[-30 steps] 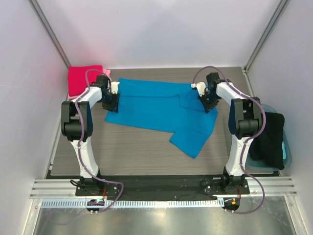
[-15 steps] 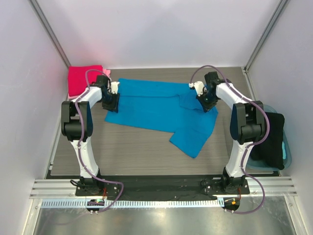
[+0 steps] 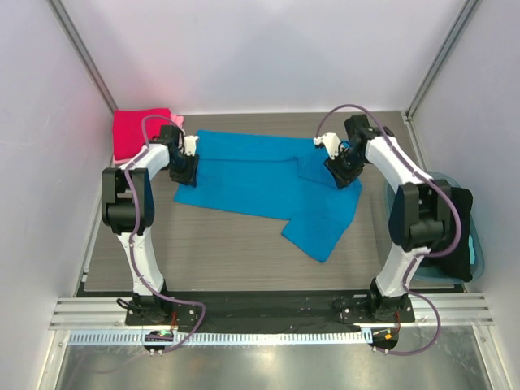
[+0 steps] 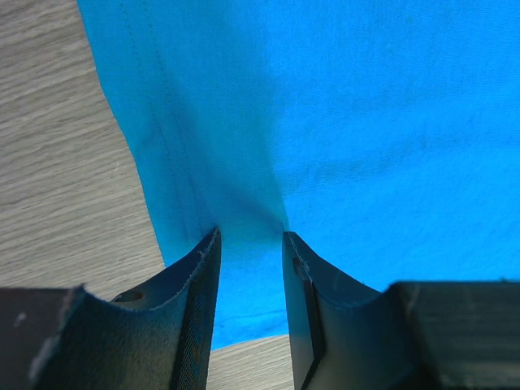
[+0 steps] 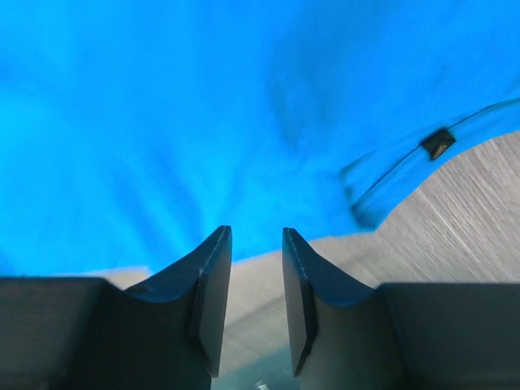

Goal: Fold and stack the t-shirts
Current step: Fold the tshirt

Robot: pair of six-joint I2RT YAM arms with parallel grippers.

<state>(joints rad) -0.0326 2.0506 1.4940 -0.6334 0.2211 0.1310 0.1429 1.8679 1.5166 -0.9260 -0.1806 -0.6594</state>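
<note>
Cloth of blue t-shirt (image 4: 341,122) puckered, under the open left gripper (image 4: 250,237).

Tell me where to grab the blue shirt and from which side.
Take the blue shirt by its left edge, coming from the left, low over the table. It lies flat and spread, so only an edge gives a lip to pinch; the left gripper already straddles a pucker there.
</note>
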